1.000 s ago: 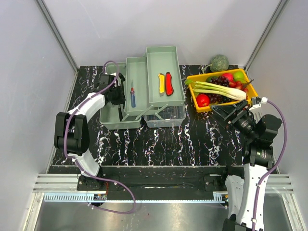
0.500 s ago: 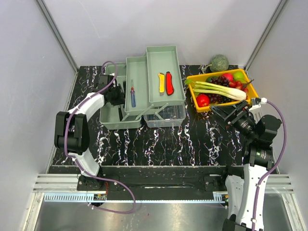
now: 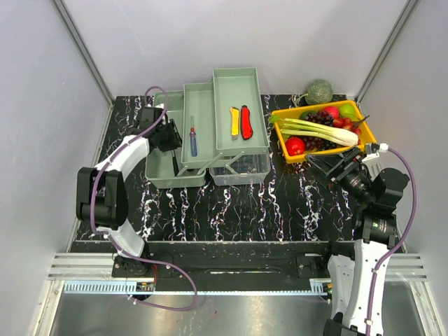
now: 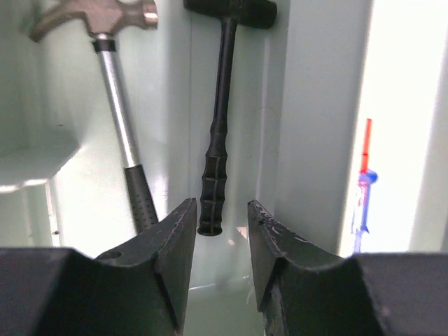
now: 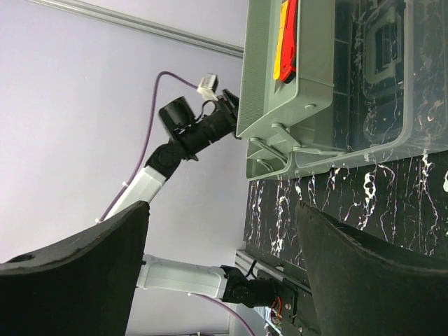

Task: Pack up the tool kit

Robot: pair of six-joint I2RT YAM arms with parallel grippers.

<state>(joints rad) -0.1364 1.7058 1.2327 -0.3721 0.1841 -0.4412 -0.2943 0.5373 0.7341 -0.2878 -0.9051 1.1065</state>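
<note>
black hammer (image 4: pixel 222 105) judged rigid, head-heavy; its ribbed handle favoured for gripping; left gripper (image 4: pixel 218 218) slightly parted, not pinching it; right gripper (image 5: pixel 220 231) spread wide, empty

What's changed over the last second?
The left arm edged slightly left and its jaws parted, apparently letting go of the black hammer, which lies in the toolbox beside the steel hammer. The right arm, its jaws open, stayed put, as did the knives and the screwdriver.
</note>
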